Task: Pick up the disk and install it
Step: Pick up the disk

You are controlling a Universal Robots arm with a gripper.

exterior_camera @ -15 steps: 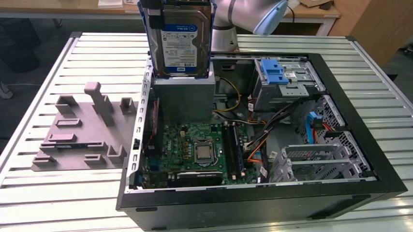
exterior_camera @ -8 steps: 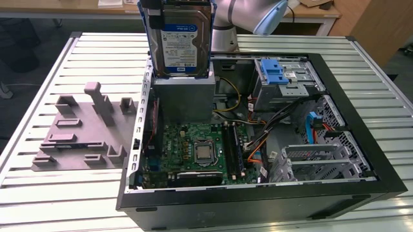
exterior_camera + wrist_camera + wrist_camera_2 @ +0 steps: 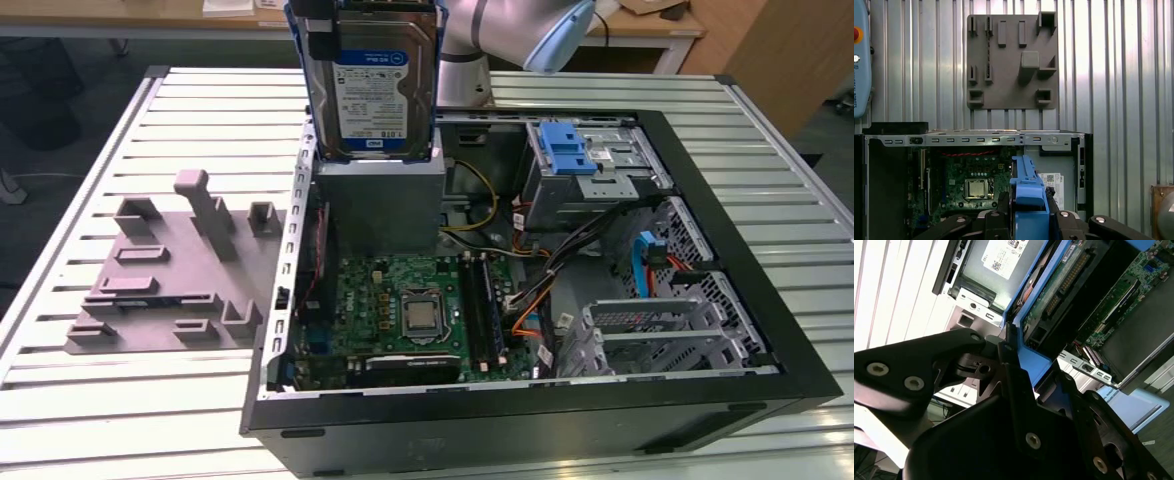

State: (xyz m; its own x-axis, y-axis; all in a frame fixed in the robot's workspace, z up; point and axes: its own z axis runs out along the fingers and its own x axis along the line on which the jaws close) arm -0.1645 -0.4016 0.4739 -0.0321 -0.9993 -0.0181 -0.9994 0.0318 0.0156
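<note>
1. Gripper point(image 3: 1029, 214): its black fingers point(image 3: 1002, 202) are pressing on both sides of a blue carrier frame, clamping the disk point(image 3: 371, 85).
2. Disk: it is hanging upright in that grip with its blue-and-white label facing the exterior view. It is sitting over the open computer case point(image 3: 747, 330), directly above the grey power-supply box point(image 3: 380, 205). Whether it is touching the box cannot be told.
3. Motherboard point(image 3: 400, 310): it is lying flat on the case floor, beside the power-supply box.
4. Blue latch point(image 3: 571, 150): it is sitting on the drive cage, toward the exterior view's right of the disk.
5. Grey fixture board point(image 3: 1011, 62): it is resting on the slatted table point(image 3: 134, 420), just outside the case wall.
</note>
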